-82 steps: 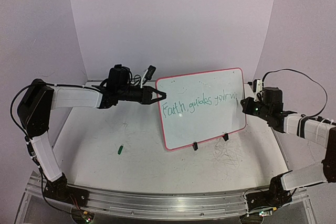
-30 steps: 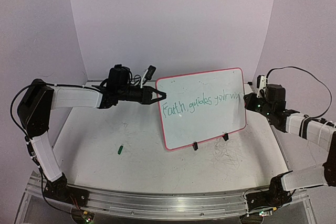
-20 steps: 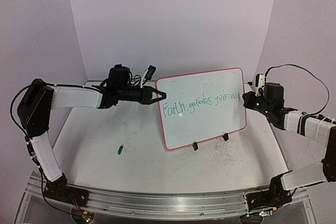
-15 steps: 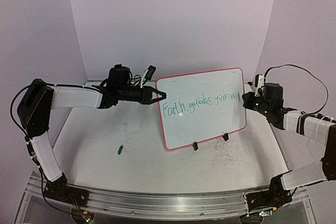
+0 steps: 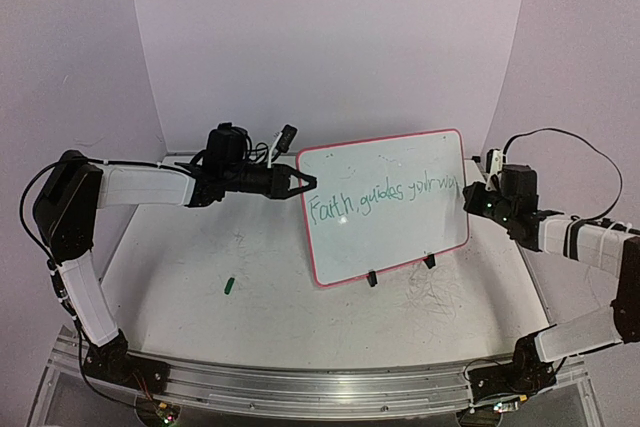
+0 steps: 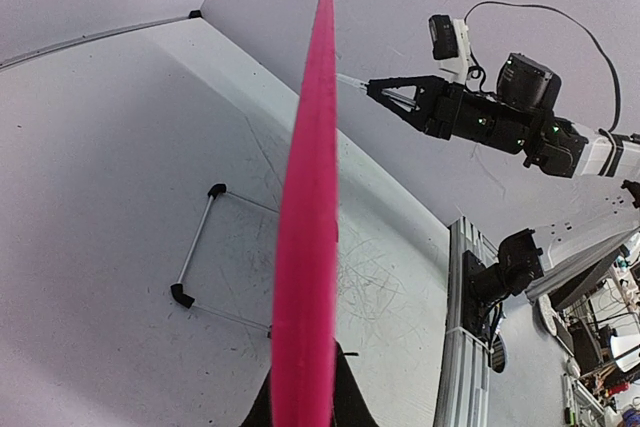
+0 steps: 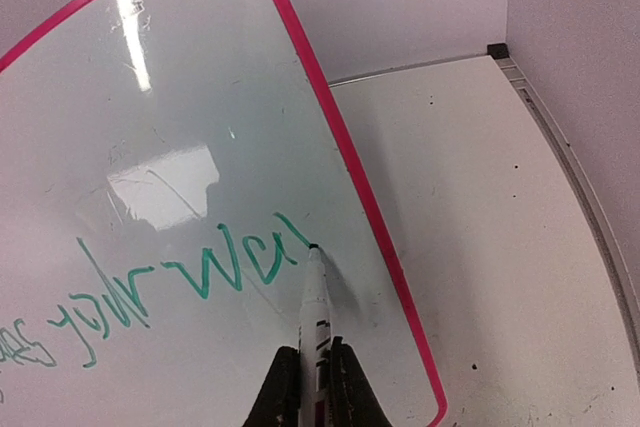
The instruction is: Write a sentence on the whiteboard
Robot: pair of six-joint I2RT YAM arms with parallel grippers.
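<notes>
The whiteboard (image 5: 390, 242) stands tilted on its black clip feet at the table's middle, pink frame all round. My left gripper (image 5: 305, 182) is shut on its left edge. In the left wrist view the frame (image 6: 310, 247) runs edge-on between the jaws of the left gripper (image 6: 305, 397). The sentence (image 5: 380, 197) runs in green across the board. My right gripper (image 7: 315, 367) is shut on a white marker (image 7: 316, 297), whose tip touches the whiteboard (image 7: 180, 97) at the end of the last green letters (image 7: 240, 267), near the right frame.
A small green cap (image 5: 229, 285) lies on the tabletop left of the board. Old scribble marks (image 5: 430, 297) cover the table in front of the board's feet. An aluminium rail (image 5: 320, 387) runs along the near edge. Walls close the back and sides.
My right gripper has risen a little and come back down along the board's right edge, adding to the last green word. The left arm and the board have stayed still.
</notes>
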